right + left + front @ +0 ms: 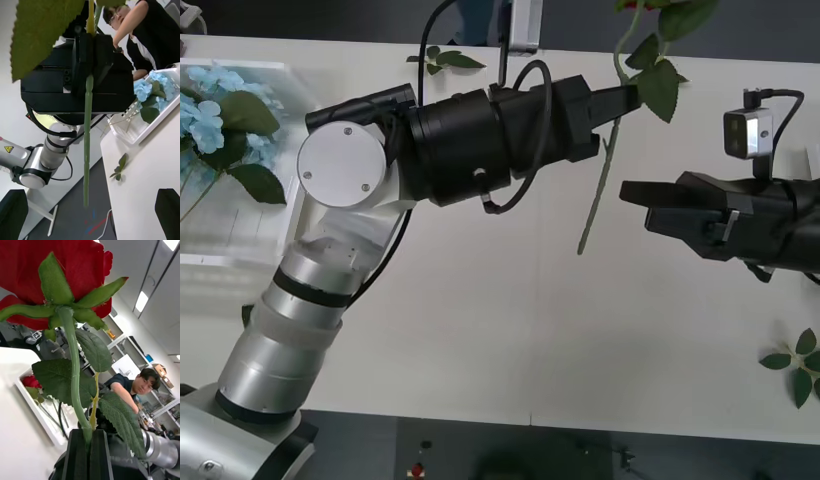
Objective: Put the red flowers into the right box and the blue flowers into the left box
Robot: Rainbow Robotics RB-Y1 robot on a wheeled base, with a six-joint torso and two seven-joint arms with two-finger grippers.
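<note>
Left claw (620, 102) clamped on the thin green stem of an artificial red rose (56, 266), held in the air above the white worktop (480, 320), stem hanging down past the black fingers (90, 453). Right claw (632, 203) just beside that stem's lower end, fingers (168, 210) spread apart, gripping nothing. Pale sky-blue hydrangea clusters (205, 110) lying in the shallow translucent white plastic tray (240, 250), well apart from the rose on the left claw's side. Loose green leaf sprig (442, 60) beyond the left claw, another (798, 365) near the right claw.
</note>
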